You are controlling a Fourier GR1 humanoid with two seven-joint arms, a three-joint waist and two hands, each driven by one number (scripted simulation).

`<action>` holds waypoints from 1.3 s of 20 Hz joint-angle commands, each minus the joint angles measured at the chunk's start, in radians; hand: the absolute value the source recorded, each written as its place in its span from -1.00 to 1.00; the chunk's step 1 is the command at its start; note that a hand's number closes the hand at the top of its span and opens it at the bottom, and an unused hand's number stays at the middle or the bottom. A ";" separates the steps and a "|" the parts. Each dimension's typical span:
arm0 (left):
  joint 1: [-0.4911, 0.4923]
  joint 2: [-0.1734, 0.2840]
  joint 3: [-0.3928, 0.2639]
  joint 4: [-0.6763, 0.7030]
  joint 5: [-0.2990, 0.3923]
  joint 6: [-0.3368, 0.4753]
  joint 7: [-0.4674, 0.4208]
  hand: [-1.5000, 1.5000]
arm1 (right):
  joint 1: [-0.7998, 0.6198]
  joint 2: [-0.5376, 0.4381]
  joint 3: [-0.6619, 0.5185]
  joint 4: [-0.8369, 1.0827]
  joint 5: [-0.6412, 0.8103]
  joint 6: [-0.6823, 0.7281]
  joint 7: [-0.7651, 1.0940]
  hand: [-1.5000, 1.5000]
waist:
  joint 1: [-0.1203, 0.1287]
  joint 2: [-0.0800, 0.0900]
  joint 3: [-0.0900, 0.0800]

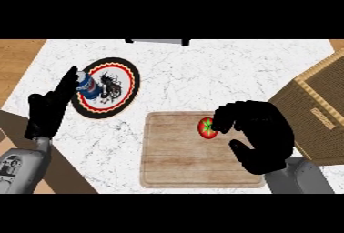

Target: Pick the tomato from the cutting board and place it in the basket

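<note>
A small red tomato (206, 128) with a green stem lies near the middle of the wooden cutting board's far edge. My right hand (263, 134) hovers over the board's right side, its fingers curling around the tomato's right flank and partly covering it. The woven basket (319, 107) stands just right of the board, reaching the picture's right edge. My left hand (47, 109) rests open at the left, fingers pointing up, away from the board.
A black round plate (113, 86) with a red and yellow pattern lies at the left on the white marble counter (215, 68). A blue and white can (87, 85) stands on it, beside my left hand's fingertips. Wooden surfaces border the counter at the left.
</note>
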 commanded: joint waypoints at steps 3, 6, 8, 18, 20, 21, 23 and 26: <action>0.023 -0.036 -0.031 0.028 0.001 -0.003 0.057 0.00 | 0.004 0.081 0.022 0.182 0.151 0.261 -0.405 -1.00 | -0.053 -0.013 -0.015; 0.014 -0.047 -0.024 0.033 -0.013 0.025 0.087 0.00 | -0.090 -0.003 -0.041 0.216 0.294 0.178 -0.378 -1.00 | -0.075 -0.022 -0.019; 0.021 -0.058 -0.031 0.037 -0.018 0.034 0.071 0.00 | -0.143 -0.103 -0.065 0.220 0.441 0.101 -0.342 -1.00 | -0.074 -0.021 -0.021; 0.029 -0.040 -0.024 0.029 0.000 -0.009 0.071 0.00 | -0.324 -0.492 0.016 0.341 0.761 0.360 -0.432 -1.00 | -0.055 -0.018 -0.020; 0.030 -0.045 -0.009 0.060 -0.010 0.006 0.043 0.00 | -0.343 -0.550 0.035 0.362 0.778 0.433 -0.488 -1.00 | -0.062 -0.017 -0.020; 0.017 -0.055 -0.019 0.053 -0.014 0.006 0.059 0.00 | -0.359 -0.535 0.054 0.346 0.776 0.443 -0.480 -1.00 | -0.070 -0.021 -0.020; 0.001 -0.078 -0.039 0.028 -0.028 0.026 0.099 0.00 | -0.415 -0.502 0.086 0.425 0.798 0.450 -0.504 -1.00 | -0.057 -0.019 -0.019; 0.011 -0.088 -0.027 0.086 -0.038 0.022 0.045 0.00 | -0.408 -0.507 0.121 0.462 0.829 0.438 -0.549 -1.00 | -0.069 -0.019 -0.020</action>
